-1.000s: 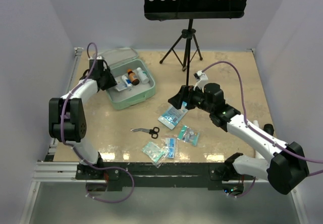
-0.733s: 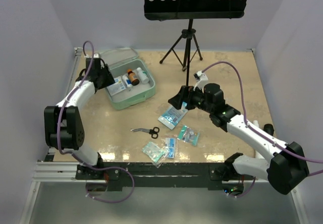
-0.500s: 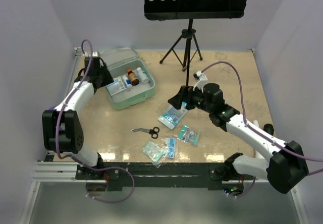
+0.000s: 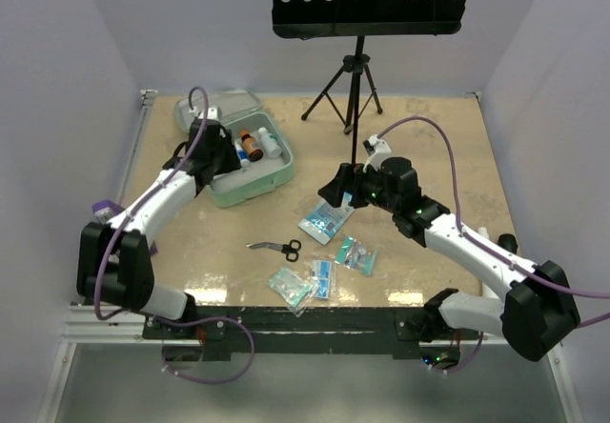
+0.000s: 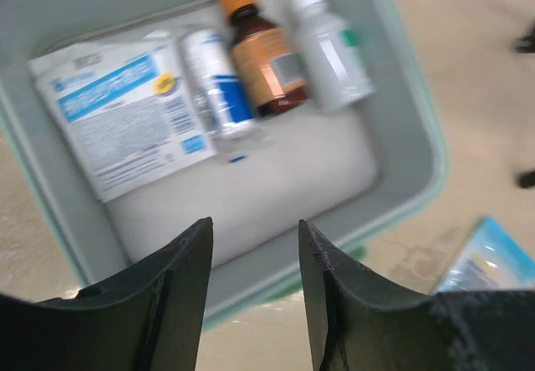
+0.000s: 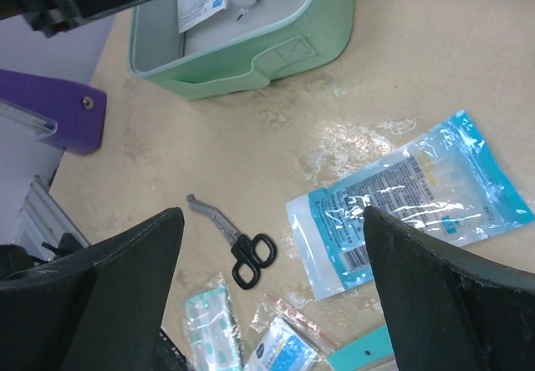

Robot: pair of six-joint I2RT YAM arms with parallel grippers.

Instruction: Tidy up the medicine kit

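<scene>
Medicine kit (image 4: 255, 186) sat open on the table (image 4: 429, 137), bottles (image 5: 263, 53) inside. The left gripper (image 5: 255, 231) hung just over the kit, fingers apart, holding nothing. In front of the kit lay scissors (image 4: 278, 247), and to its right the right gripper (image 6: 272, 218), wide open and empty

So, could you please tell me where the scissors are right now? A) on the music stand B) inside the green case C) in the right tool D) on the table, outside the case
D: the scissors lie flat on the table, outside the medicine kit.
</scene>
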